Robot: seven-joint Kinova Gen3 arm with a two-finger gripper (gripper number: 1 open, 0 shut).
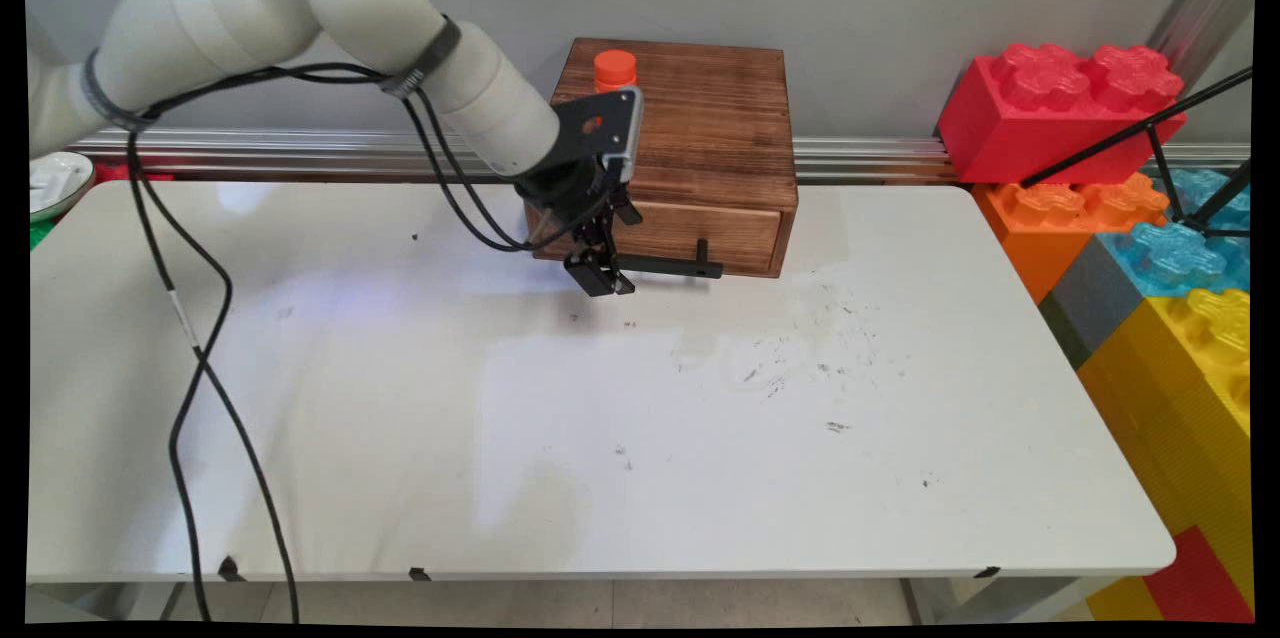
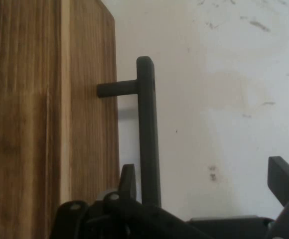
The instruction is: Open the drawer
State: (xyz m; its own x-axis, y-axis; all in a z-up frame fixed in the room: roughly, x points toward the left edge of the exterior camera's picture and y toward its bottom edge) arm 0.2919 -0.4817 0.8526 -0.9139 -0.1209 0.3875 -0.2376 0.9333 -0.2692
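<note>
The black bar handle (image 2: 148,134) of the wooden box's (image 1: 700,133) drawer (image 1: 700,236) runs between the pincer's (image 1: 600,280) parted fingers (image 2: 128,181), just beside the one by the grained front. Only the main view shows the orange cap (image 1: 615,70) on top, behind the pincer; both views show the scuffed white table (image 1: 600,438).

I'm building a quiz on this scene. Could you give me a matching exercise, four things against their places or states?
Things:
1. orange bottle cap
2. black drawer handle
3. wooden drawer box
4. gripper

Places or states:
A. at the table's far edge, by the wall
B. on top of the box
C. open, its fingers on either side of the handle bar
D. sticking out from the drawer front

Pairs: 1-B, 2-D, 3-A, 4-C
</note>
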